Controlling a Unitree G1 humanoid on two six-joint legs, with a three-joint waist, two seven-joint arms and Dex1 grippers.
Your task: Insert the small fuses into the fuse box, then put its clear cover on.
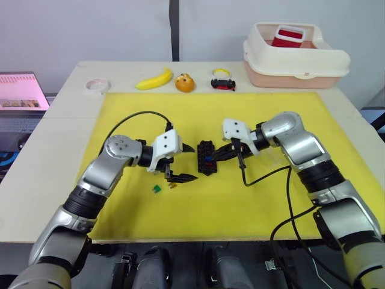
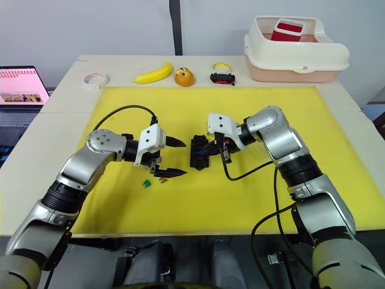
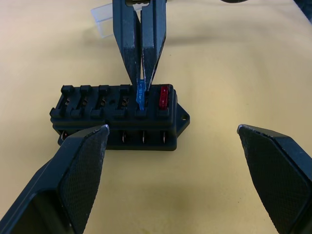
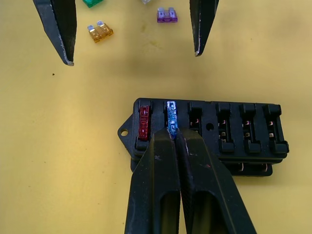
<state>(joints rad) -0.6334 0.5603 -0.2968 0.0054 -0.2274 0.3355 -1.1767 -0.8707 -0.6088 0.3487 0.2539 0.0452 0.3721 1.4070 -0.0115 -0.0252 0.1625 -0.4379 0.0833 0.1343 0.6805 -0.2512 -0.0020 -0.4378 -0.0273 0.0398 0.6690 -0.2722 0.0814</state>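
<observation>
We are finding the fuse box lying near the middle of the yellow mat, between the two grippers. The right gripper is pinching a blue fuse, its fingers clenched together on the chip, which is sitting in the second slot from the box's tabbed end. A red fuse is occupying the end slot just beside it; the remaining slots we are seeing are bare.

The left gripper is hovering just beside the fuse box on the robot's left, its fingers spread wide and grasping nothing.

Loose fuses are resting on the mat near the left gripper: a green fuse, an amber fuse and a purple fuse.

The clear cover is lying on the mat beyond the fuse box in the left wrist view, apart from it.

Along the far edge of the table we are noting a tape roll, a banana, an orange object and a cream bin.
</observation>
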